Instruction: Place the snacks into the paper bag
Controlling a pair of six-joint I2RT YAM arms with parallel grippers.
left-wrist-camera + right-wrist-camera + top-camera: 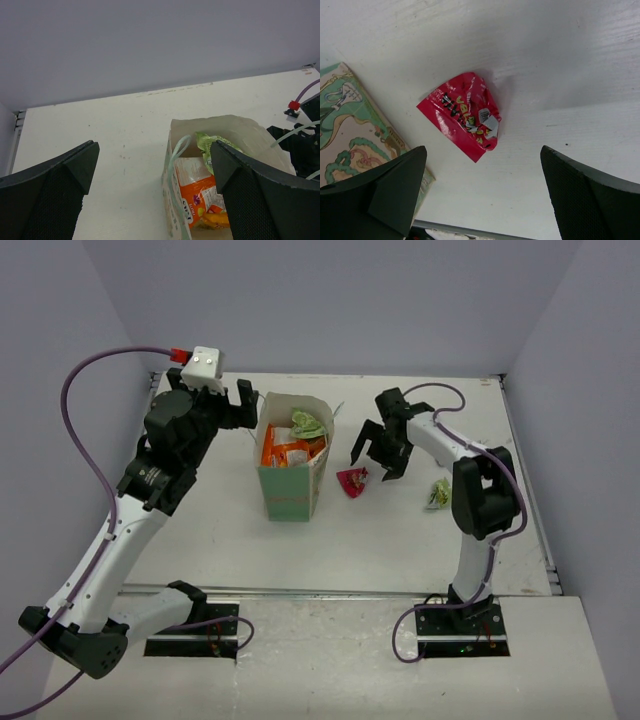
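Looks like a robotics lab test cell to me, no way it's a home. Bare white desk (220, 540) with plain grey walls (330, 300) closing in behind it and on both sides, a left arm (100, 555) and right arm (476, 555) bolted along the desk's near edge, purple cable (66, 390) looping beside it.
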